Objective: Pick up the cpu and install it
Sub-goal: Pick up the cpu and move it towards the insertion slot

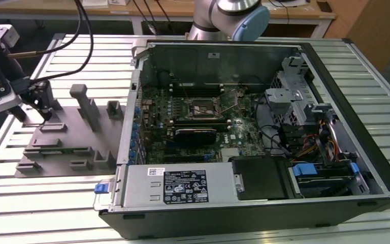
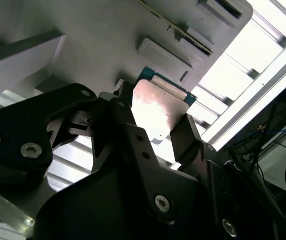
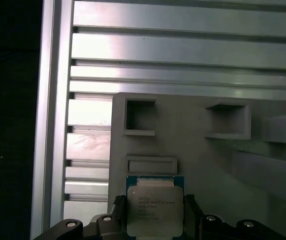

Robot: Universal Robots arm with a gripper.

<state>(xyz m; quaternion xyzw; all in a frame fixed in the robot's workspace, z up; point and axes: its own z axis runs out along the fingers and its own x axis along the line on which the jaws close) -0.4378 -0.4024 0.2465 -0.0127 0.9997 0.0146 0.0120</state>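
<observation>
Black gripper [image 3: 154, 212] jaws were clamped on opposite edges of the cpu [image 3: 155, 200], its silver top facing the first wrist view, just over the grey fixture plate [image 3: 202, 160] on the slatted aluminium worktop [image 3: 182, 50]. At the exterior view's left, the gripper hung over that plate, well apart from the open computer case [image 1: 249, 132] and its motherboard socket [image 1: 202, 108].

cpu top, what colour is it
Shiny silver-white, teal-edged; the small flat square cpu shows best in the first wrist view.
</observation>
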